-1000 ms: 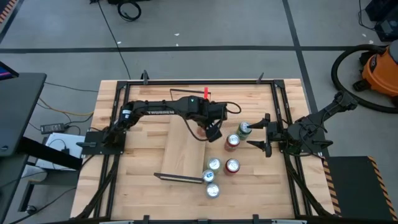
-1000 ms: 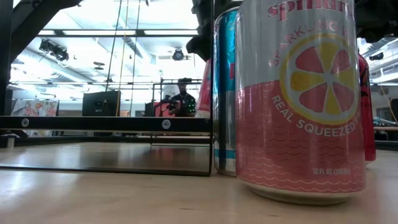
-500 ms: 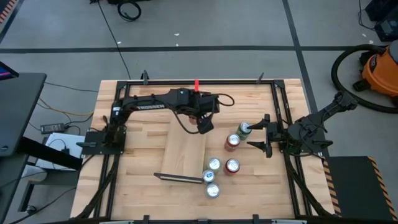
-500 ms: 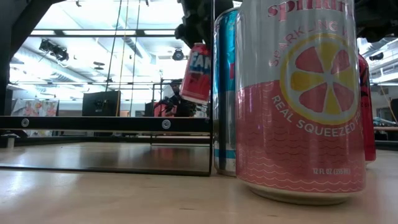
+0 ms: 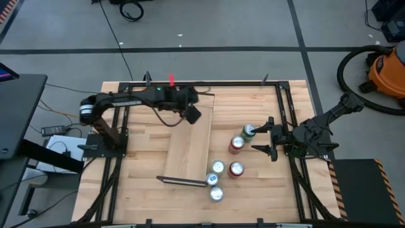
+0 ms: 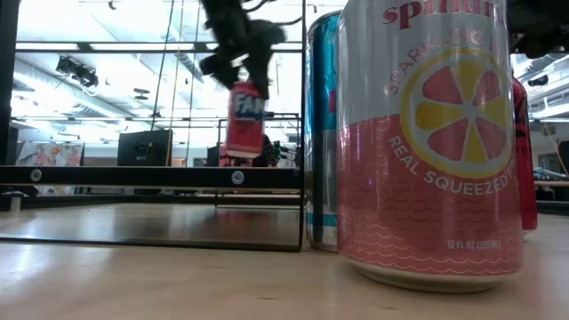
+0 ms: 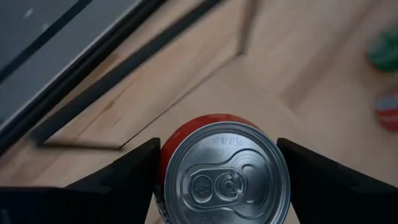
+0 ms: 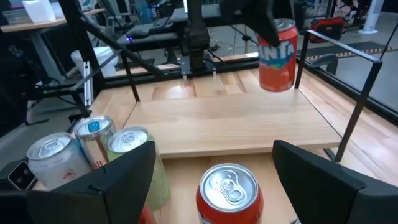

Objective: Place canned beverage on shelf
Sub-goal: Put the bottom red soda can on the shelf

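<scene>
The left gripper (image 7: 217,180) is closed on the red can (image 7: 222,171), one finger on each side of the can body. The can hangs upright, lid up, with its long axis vertical. It is clear of every surface: in the low view the red can (image 6: 244,120) is well above the wood.

The shelf (image 5: 190,142) is a long narrow plank with its long axis running from the far side of the table to the near side. A wire frame (image 5: 182,181) stands at its near end. In the high view the left gripper (image 5: 191,114) is over the far end of the shelf, near the far edge of the table (image 5: 136,158).

The deciding relation is vertical: the shelf lies directly below the can, so the likely next move is a straight descent with the can kept upright.

The right gripper (image 5: 271,137) waits with its fingers spread beside the loose cans (image 5: 235,155) on the right of the table, well apart from the shelf's far end. The left arm is the nearer one.
</scene>
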Robot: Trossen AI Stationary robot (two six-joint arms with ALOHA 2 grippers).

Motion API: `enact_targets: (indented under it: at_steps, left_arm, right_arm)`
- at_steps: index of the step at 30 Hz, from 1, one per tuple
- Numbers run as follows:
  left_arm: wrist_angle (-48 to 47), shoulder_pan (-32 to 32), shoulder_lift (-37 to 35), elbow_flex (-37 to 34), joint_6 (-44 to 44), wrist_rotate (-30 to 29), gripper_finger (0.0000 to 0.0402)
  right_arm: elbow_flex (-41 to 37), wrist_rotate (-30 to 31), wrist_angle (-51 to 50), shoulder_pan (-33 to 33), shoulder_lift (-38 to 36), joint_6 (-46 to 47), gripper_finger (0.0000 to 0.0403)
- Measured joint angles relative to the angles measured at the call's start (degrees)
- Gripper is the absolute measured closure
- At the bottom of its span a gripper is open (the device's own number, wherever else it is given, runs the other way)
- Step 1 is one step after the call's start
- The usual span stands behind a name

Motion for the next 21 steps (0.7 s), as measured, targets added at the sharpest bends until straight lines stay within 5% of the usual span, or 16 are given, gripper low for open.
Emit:
enact_targets:
  at_steps: [8, 21]
  left_arm:
    - [11.15, 2.05, -4.48, -12.47, -6.46, 0.80, 0.0102]
    - [9.59, 7.61, -4.19, -13.33, -4.69, 5.80, 0.0102]
  right_arm:
    - [0.00, -0.77, 1.51, -0.02, 2.15, -0.52, 0.0069]
    - [0.00, -1.27, 3.34, -0.02, 3.57, -0.59, 0.0069]
